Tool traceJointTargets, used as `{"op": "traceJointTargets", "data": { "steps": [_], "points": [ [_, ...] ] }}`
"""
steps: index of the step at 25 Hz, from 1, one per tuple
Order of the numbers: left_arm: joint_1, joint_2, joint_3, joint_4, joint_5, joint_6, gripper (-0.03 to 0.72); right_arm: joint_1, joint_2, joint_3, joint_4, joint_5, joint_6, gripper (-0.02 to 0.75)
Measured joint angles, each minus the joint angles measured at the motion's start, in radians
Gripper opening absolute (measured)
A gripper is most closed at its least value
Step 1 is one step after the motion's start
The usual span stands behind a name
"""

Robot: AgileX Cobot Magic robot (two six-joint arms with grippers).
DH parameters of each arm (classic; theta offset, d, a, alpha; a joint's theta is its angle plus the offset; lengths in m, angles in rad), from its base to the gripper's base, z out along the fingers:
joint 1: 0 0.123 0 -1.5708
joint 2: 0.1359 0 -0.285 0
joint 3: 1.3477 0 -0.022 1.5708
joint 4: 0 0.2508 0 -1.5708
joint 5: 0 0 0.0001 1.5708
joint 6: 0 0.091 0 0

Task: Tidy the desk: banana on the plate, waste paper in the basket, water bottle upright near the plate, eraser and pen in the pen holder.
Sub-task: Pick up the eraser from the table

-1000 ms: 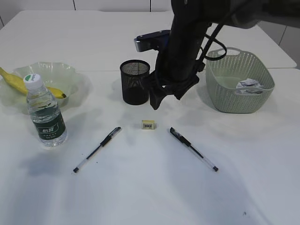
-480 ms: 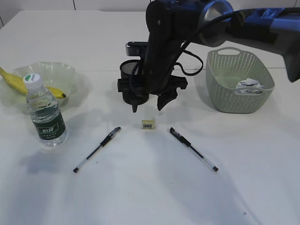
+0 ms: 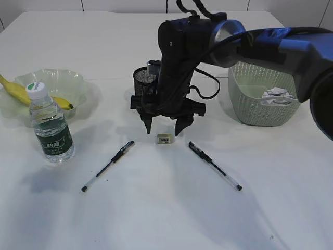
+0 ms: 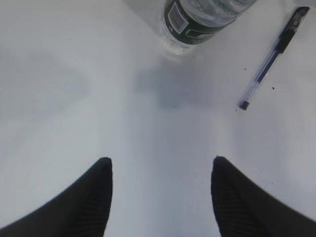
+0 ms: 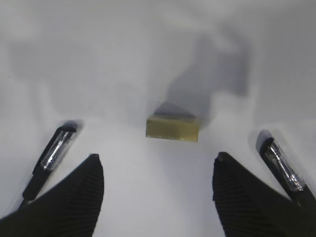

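Directly beneath the right gripper [image 3: 164, 126], whose ribbed black fingers [image 5: 74, 197] stood wide apart and empty, the eraser [image 3: 164, 138] lay flat on the desk [image 3: 171, 208]: small cream-yellow block, barcode label.

Banana [image 3: 15, 91] yellow, lying across plate [image 3: 78, 86], pale green, scalloped, far left on desk [image 3: 166, 219]. Bottle [image 3: 50, 127] upright just before plate, white cap, green label. Cream eraser [image 3: 164, 138] flat mid-desk, between two pens [image 3: 107, 166] [image 3: 215, 165] angled apart. Black mesh holder [image 3: 141, 83] behind. Crumpled paper [image 3: 278, 97] inside sage basket [image 3: 244, 107], right.
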Motion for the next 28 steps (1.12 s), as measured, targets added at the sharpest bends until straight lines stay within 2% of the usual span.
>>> {"op": "traceJointTargets", "data": {
  "steps": [28],
  "points": [
    [0.0, 0.002, 0.0, -0.01, -0.026, 0.0, 0.442, 0.0, 0.045, -0.006, -0.043, -0.04, 0.055, 0.514]
  ]
}}
